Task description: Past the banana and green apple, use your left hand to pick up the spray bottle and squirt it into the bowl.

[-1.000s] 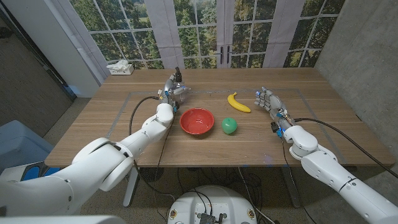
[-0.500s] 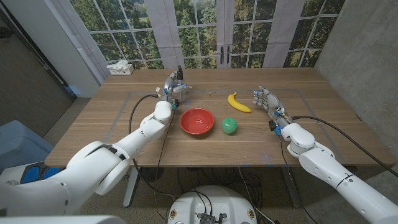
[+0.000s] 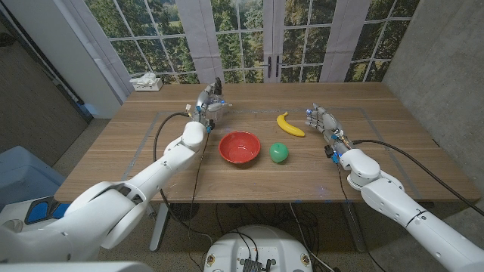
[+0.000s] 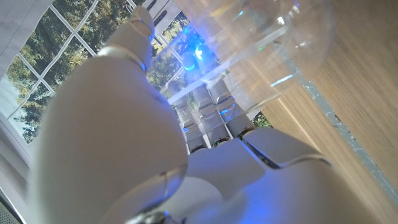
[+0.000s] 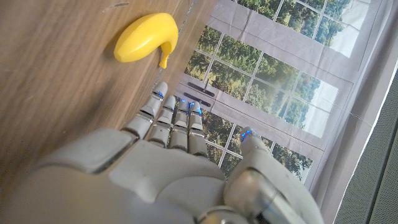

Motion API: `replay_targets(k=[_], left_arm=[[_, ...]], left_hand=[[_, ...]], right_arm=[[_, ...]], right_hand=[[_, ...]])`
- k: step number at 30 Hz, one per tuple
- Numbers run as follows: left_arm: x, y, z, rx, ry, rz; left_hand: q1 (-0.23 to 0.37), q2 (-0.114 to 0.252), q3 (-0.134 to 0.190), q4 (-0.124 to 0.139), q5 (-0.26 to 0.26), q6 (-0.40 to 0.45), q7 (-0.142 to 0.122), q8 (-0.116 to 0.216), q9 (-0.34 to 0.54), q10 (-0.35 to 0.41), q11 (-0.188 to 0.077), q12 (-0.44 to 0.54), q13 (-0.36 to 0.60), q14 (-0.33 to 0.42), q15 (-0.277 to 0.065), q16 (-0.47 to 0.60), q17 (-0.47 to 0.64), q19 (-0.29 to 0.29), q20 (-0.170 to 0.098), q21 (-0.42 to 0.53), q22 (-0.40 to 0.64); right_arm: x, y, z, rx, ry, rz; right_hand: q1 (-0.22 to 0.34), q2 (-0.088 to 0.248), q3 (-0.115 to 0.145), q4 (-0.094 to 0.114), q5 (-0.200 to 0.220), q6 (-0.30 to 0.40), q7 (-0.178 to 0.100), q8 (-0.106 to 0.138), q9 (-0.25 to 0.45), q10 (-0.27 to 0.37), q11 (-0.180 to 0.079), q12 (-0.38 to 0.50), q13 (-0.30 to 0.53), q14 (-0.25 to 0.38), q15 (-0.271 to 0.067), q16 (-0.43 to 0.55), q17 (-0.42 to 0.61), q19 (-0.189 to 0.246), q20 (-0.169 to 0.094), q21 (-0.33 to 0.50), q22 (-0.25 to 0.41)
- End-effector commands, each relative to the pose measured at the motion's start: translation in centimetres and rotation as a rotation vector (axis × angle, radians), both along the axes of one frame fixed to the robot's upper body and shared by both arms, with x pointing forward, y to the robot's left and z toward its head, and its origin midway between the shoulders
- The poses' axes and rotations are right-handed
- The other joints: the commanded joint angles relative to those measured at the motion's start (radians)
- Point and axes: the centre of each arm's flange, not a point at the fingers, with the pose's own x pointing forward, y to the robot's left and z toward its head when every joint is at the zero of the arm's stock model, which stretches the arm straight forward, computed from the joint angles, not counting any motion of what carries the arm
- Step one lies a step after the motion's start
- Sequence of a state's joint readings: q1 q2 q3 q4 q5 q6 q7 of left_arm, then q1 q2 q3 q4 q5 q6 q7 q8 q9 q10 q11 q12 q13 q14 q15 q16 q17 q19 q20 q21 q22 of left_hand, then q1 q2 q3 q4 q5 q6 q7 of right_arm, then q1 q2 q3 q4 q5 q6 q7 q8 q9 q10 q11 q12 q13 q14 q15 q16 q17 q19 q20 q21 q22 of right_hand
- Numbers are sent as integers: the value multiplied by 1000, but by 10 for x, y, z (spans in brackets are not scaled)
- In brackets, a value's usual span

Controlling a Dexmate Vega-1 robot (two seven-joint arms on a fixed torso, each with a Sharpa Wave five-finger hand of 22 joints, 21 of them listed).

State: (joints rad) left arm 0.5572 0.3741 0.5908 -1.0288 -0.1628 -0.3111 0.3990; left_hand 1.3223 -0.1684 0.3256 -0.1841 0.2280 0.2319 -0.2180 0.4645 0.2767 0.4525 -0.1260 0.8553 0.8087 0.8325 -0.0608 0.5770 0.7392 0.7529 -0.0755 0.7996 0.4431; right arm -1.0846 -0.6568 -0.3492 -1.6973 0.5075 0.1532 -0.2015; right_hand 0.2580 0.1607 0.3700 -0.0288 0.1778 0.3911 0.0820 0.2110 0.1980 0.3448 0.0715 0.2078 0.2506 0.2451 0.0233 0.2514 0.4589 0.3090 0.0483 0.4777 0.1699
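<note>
Standing upright at the table's far left-centre, the spray bottle (image 3: pixel 215 97) has its dark nozzle on top, long axis vertical. Left hand (image 3: pixel 209 105) wraps around it, clear body close in the wrist view (image 4: pixel 273 37). Since a second ago that hand has edged farther from the red bowl (image 3: pixel 239 146). Right hand (image 3: pixel 324 121) stays spread and empty beside the banana (image 3: pixel 289 125); the green apple (image 3: pixel 279 153) is unmoved.

Head camera overlooks the table (image 3: pixel 249 174); wrist cameras sit close behind hands.

One banana (image 3: pixel 290 125), one apple (image 3: pixel 279 153), one bowl (image 3: pixel 239 146)
</note>
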Motion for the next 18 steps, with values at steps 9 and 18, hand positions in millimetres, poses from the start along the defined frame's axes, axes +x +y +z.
replay_targets(k=[9,18], left_arm=[[-31,16,-1,30,4,-48],[-39,23,-3,77,20,-75]], left_hand=[[290,275,4,8,12,-8,3,-8,8,-15,-1,10,9,58,-155,-8,12,-5,-72,22,-2],[278,290,2,19,5,-18,2,-14,16,-68,21,11,33,53,-150,-11,43,33,-118,88,13]], right_arm=[[-1,18,9,-13,-32,7],[-5,26,12,-14,-52,0]], right_hand=[[-11,-1,7,-1,-2,8,1,2,1,8,-1,5,1,7,4,4,1,8,5,-8,5],[-12,-1,8,-1,-2,8,1,1,1,9,-1,5,0,7,3,4,0,9,5,-10,5]])
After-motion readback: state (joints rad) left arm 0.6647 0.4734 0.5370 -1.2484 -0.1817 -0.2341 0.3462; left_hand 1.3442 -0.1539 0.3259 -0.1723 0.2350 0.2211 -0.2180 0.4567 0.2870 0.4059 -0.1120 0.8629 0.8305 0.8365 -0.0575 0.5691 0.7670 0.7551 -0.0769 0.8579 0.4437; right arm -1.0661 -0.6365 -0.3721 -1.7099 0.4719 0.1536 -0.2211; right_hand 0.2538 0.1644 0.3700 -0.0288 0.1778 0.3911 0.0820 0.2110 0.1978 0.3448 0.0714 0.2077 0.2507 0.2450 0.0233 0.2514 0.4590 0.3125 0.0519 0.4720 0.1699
